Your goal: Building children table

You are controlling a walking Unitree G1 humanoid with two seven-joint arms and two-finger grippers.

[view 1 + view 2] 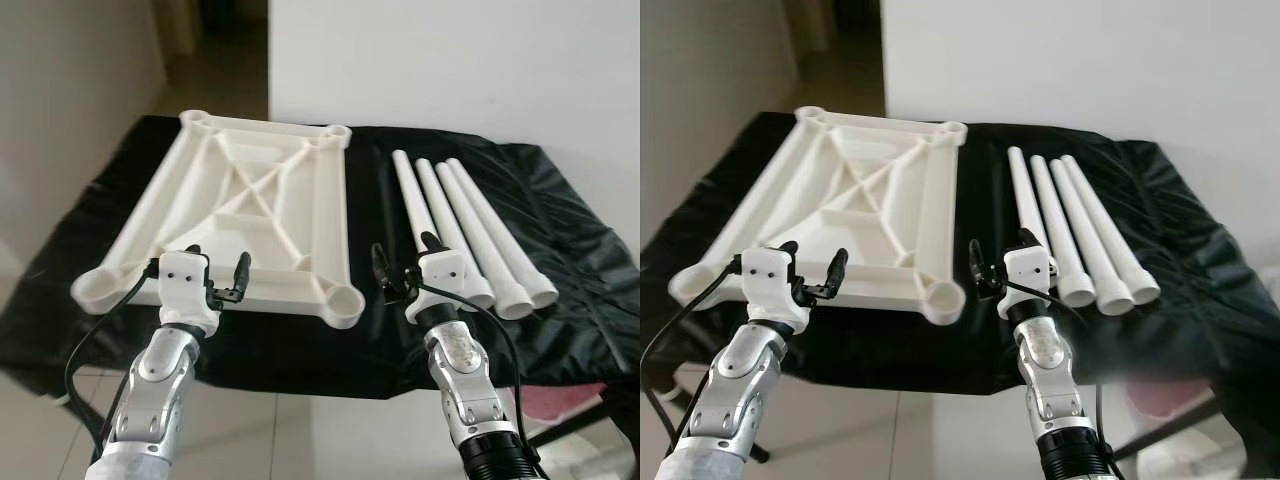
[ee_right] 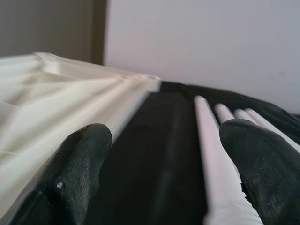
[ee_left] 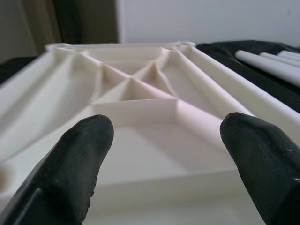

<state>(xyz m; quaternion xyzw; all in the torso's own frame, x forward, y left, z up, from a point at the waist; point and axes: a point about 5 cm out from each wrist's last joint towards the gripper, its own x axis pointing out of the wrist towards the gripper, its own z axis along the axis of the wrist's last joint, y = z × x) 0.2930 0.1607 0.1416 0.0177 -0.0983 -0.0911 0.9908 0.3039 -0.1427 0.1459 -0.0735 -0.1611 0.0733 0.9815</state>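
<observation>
White tabletop [image 1: 250,215], underside up on black cloth [image 1: 560,270], at 12 o'clock from left gripper [image 1: 217,275], near edge just ahead of its fingers [image 3: 75,173]. Spread wide, holding nothing. Four white legs [image 1: 470,225] side by side at 3 o'clock of the tabletop, flared ends nearest. Right gripper [image 1: 405,268] at their 7 o'clock, likewise spread wide and empty, leftmost leg between its fingertips [image 2: 255,173] in the wrist view.
</observation>
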